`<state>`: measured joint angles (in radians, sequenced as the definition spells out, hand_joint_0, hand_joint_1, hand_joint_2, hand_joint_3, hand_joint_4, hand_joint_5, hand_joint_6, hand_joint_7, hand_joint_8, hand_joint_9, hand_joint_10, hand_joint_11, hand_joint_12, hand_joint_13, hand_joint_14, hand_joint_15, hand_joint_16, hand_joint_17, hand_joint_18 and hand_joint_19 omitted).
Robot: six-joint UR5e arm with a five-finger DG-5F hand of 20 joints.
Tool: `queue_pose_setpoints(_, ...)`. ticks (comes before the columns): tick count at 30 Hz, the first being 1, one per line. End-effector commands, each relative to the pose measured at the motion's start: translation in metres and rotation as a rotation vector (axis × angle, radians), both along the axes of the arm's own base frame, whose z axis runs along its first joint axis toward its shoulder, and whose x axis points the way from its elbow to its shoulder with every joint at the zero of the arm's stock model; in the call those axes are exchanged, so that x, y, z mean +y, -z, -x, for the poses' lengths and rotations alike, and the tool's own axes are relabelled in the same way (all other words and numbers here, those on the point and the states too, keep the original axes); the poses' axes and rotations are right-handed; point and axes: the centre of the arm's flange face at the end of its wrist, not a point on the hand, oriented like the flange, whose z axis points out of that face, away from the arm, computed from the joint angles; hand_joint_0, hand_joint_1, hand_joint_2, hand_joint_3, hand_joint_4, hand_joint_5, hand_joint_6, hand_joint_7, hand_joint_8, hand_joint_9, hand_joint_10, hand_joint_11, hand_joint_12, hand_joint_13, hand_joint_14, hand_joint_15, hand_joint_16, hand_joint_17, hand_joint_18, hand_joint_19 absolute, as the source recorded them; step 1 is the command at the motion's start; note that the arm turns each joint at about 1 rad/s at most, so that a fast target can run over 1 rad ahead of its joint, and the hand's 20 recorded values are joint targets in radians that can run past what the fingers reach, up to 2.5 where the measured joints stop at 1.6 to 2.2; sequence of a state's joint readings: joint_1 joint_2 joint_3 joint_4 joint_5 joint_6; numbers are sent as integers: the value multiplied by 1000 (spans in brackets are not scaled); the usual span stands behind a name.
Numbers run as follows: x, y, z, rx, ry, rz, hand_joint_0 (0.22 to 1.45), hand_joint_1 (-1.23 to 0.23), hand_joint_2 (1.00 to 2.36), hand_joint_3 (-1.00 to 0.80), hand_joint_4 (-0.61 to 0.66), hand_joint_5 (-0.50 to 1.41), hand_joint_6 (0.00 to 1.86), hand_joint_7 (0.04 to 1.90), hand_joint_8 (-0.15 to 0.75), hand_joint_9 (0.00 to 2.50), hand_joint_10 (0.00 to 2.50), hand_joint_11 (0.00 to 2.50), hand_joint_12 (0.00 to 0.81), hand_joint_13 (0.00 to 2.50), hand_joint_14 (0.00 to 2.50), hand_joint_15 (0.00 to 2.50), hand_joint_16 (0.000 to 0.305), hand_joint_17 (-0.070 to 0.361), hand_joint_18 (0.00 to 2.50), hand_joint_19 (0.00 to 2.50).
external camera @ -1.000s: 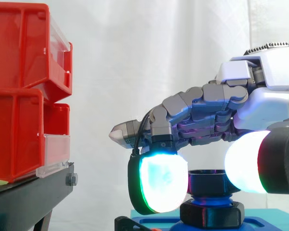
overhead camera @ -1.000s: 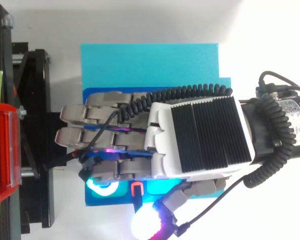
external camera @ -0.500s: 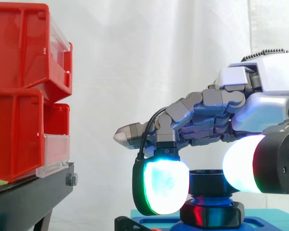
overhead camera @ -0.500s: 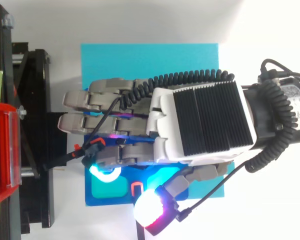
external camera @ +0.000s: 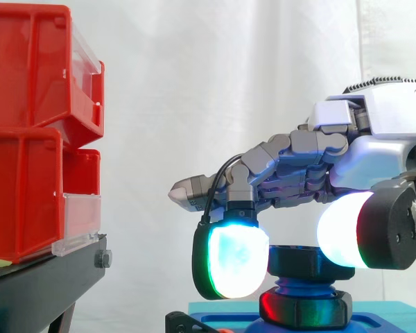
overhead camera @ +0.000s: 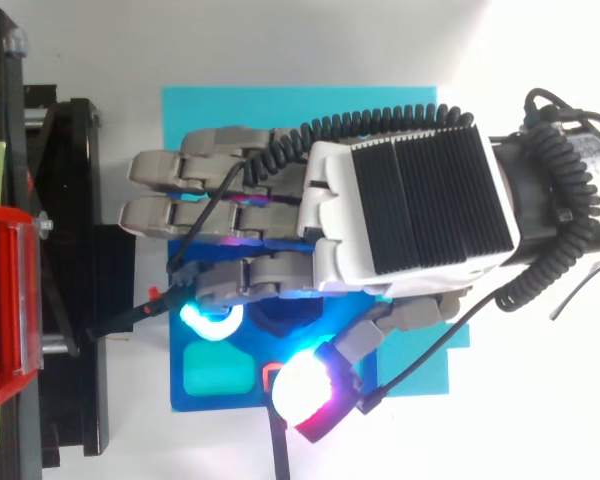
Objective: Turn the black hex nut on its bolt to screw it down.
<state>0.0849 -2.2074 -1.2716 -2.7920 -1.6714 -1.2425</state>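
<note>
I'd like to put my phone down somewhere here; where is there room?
In the top view, the strip of cyan mat above the hand is bare, and so is the white table around the mat. It is crowded on the blue base, where the fingers close round the black hex nut.

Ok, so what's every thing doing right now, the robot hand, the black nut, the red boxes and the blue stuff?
Black hex nut: on its upright blue bolt, thread showing beneath.
Robot hand: reaching over the nut; grip unclear.
Red plastic bins: stacked two high on the black metal stand.
Blue plastic base plate: flat on the cyan foam mat.
</note>
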Motion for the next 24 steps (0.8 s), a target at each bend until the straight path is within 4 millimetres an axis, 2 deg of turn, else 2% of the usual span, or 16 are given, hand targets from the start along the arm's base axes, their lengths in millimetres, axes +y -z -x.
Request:
queue_pose_setpoints(1,-7,0,1,1,-3,0,465,-481,1000,-500,166,-194,731,859,191,63,0,0,368,108,0,0,67,150,58,235)
queue_pose_setpoints(12,-41,0,7,-7,-23,18,461,-468,1000,-500,175,-195,730,855,192,62,0,0,371,109,0,0,67,151,58,235)
queue_pose_setpoints(17,-55,0,11,-3,-26,24,416,-313,1000,-500,207,-196,734,827,212,65,0,0,392,110,0,0,72,162,71,243)
queue_pose_setpoints(24,-80,0,17,-7,-30,38,388,-207,1000,-500,232,-193,724,817,225,66,0,0,405,107,0,0,75,169,58,247)
